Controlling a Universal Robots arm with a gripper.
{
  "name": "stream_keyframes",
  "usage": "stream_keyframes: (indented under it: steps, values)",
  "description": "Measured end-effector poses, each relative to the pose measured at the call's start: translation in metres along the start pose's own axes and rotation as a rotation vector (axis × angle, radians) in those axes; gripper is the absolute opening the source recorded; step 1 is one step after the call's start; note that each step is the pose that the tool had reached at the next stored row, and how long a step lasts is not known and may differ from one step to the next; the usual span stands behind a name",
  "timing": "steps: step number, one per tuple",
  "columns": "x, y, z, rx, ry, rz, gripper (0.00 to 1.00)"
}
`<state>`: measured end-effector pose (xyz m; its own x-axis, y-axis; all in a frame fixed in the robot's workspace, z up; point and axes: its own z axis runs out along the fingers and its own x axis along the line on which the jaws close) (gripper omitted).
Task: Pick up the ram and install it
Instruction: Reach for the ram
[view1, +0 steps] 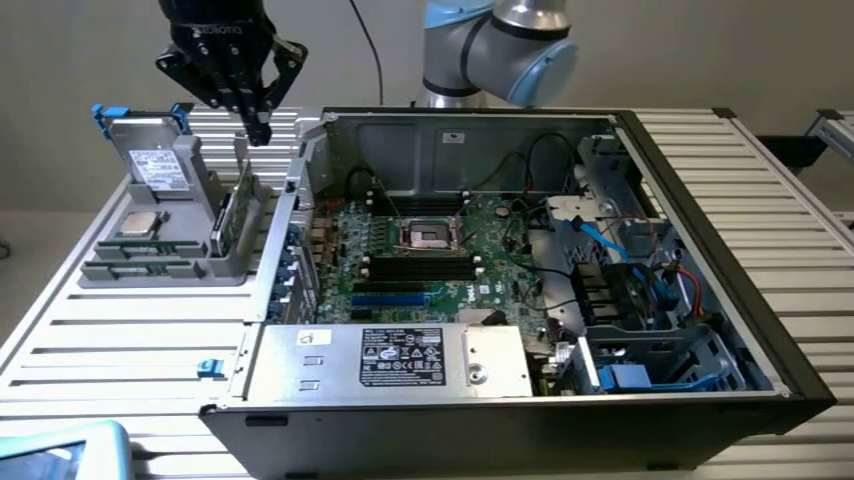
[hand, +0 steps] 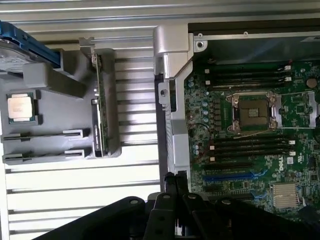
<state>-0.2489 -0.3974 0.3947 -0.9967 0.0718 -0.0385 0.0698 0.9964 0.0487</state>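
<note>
We see a robot arm's gripper (view1: 256, 128) hanging high up, to the right of a grey holder (view1: 147, 272). The holder sits on a slatted desk (view1: 120, 340), to the exterior view's left of an open computer case (view1: 467, 435). The jaws are pressed together and hold nothing.

The ram (view1: 228, 222), two thin green sticks, stands untouched on its long edges in two slots at the holder's near end. The fingertips hang well above the desk, off to the holder's right. A silver processor chip (view1: 138, 222) and a boxy drive (view1: 163, 165) sit in the same holder. Inside the case, the black memory slots (view1: 423, 266) on the motherboard (view1: 400, 292) appear empty.

We judge this to be the approach to the pick-up, with nothing installed yet. A grasp calls for the jaws to part, line up across one stick's thin upper edge and come down squarely, clear of the holder's walls.
</note>
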Motion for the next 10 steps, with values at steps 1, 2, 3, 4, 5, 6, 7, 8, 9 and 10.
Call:
stream_keyframes:
  steps: [1, 2, 3, 4, 5, 6, 7, 8, 9, 10]
  values:
    - [0.004, -0.0003, -0.0002, 0.0000, 0.0000, 0.000, 0.11]
    - [0.009, -0.0006, -0.0003, -0.0001, 0.0000, 0.000, 0.11]
    - [0.013, -0.0009, -0.0005, -0.0001, -0.0001, 0.000, 0.11]
    - [0.018, -0.0013, -0.0007, 0.0000, 0.0000, 0.000, 0.11]
    - [0.023, -0.0016, -0.0009, 0.0000, 0.0000, 0.000, 0.11]
    - [0.027, -0.0019, -0.0010, 0.0000, 0.0000, 0.000, 0.11]
    - [0.032, -0.0022, -0.0012, -0.0001, 0.0000, 0.000, 0.11]
    - [0.036, -0.0025, -0.0014, 0.0000, 0.0000, 0.000, 0.11]
    - [0.041, -0.0029, -0.0016, 0.0000, -0.0001, 0.000, 0.11]
    - [0.045, -0.0032, -0.0017, -0.0001, -0.0001, 0.000, 0.11]
